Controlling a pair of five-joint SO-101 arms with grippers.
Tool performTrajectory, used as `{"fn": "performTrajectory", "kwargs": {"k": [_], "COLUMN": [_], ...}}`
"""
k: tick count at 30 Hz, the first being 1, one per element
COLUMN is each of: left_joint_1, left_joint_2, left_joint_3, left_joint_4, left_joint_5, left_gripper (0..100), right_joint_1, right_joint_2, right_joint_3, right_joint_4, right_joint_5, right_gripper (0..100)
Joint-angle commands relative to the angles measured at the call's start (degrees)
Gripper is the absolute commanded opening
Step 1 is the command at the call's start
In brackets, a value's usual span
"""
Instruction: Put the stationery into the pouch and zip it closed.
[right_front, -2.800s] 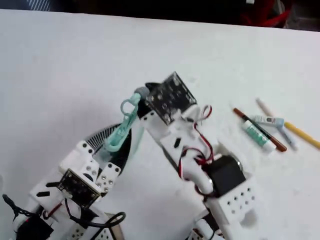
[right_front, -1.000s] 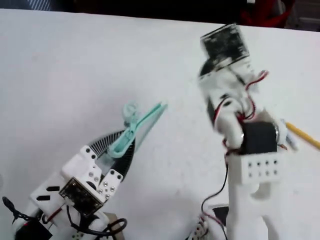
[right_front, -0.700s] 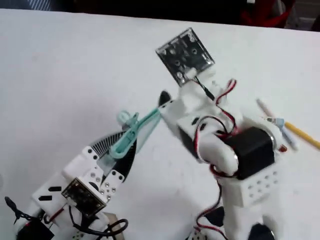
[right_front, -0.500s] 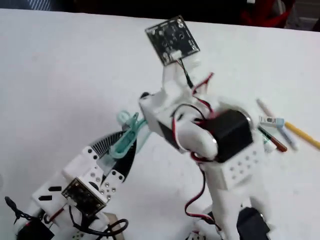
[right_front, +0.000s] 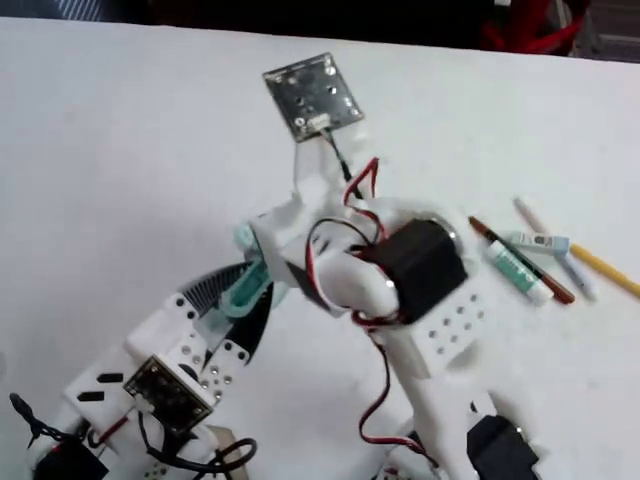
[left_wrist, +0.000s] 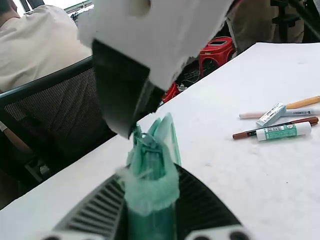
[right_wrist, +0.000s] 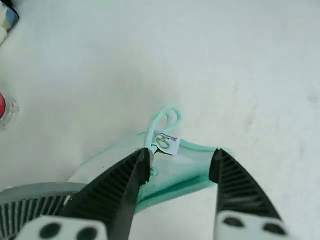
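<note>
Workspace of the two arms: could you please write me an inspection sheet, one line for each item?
Surface: white table.
Job's things: pouch in the left gripper; glue stick and pencil loose on the table, outside it.
Clutter: clear bottle with some red on it, and another item near it.
Grippers: left gripper shut on pouch; right gripper open, astride its looped end.
Cables: red wires looped on the right arm.
Surroundings: chair and red box behind the table.
</note>
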Motion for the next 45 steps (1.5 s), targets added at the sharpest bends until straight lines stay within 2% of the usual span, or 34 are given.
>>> {"fn": "performTrajectory", "kwargs": {"k": [1, 6, 12, 15, 25, 34, 36, 38, 45], "left_joint_1": [0.31, 0.31, 0.31, 0.31, 0.31, 0.31, 0.31, 0.31, 0.31], "left_joint_2": [-0.13, -0.13, -0.13, -0.13, -0.13, -0.13, -0.13, -0.13, -0.13], "left_joint_3": [1.32, 4.48, 4.4, 4.48, 4.48, 4.66, 4.66, 4.66, 4.66], "left_joint_4": [-1.05, -4.22, -4.13, -4.13, -4.13, -4.13, -4.13, -4.13, -4.13], "left_joint_5": [-0.88, -0.88, -0.88, -0.88, -0.88, -0.88, -0.88, -0.88, -0.88], "left_gripper": [2, 2, 2, 2, 2, 2, 2, 2, 2], "right_joint_1": [-2.86, -5.41, -5.23, -2.95, -2.24, -2.24, -2.24, -2.24, -1.98], "right_joint_2": [-2.77, -5.85, -8.04, -8.04, -7.16, 1.89, 1.8, 1.71, -2.86], "right_joint_3": [1.32, 1.32, 1.32, 1.58, 3.25, 1.85, 1.05, -0.18, -0.88], "right_joint_4": [0.31, 0.22, 0.13, 0.13, 0.04, 0.04, 0.04, 0.04, 0.04], "right_joint_5": [-0.35, -0.09, 3.96, 5.71, 5.45, 3.34, 3.25, 3.52, 3.52], "right_gripper": [17.3, 9.0, 12.5, 14.9, 15.1, 14.7, 11.1, 2.0, 1.9]}}
